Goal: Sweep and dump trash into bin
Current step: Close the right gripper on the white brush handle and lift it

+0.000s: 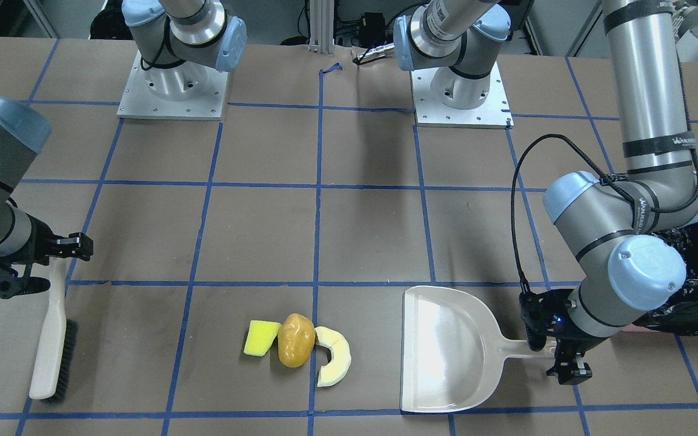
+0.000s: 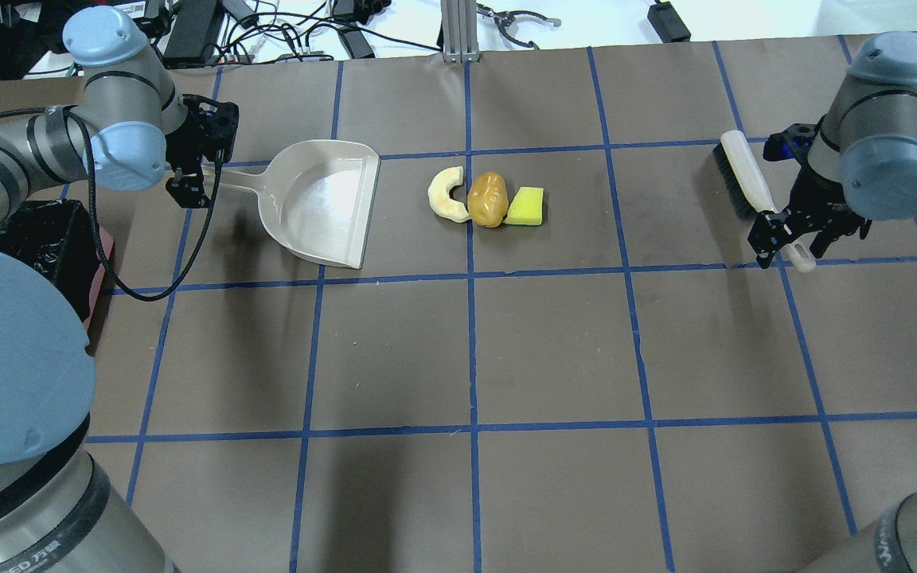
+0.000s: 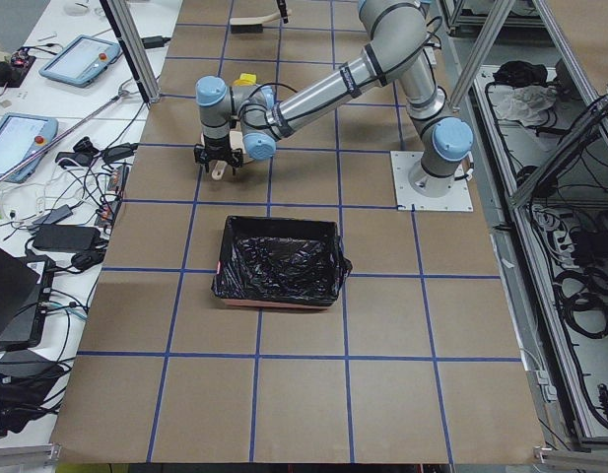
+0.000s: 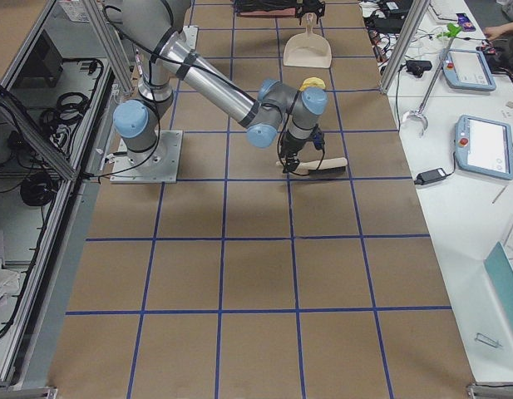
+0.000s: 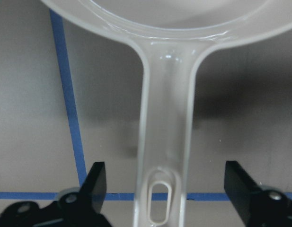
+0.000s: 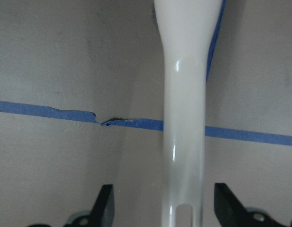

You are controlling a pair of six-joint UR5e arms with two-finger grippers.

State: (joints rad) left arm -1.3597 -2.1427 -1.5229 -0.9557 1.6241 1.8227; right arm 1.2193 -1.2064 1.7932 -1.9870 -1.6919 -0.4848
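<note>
Reading nothing legible on the arm bands (image 1: 658,145), I see left gripper (image 5: 165,182) spread astride dustpan handle (image 5: 167,118), right gripper (image 6: 164,205) spread astride brush handle (image 6: 183,94); trash (image 1: 295,340) lies between, near the dustpan's open edge; bin (image 3: 333,266) at table's left end.

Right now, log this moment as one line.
left hand: open, astride dustpan handle | right hand: open, astride brush handle | trash: three pieces on table between tools | bin: no trash seen
</note>
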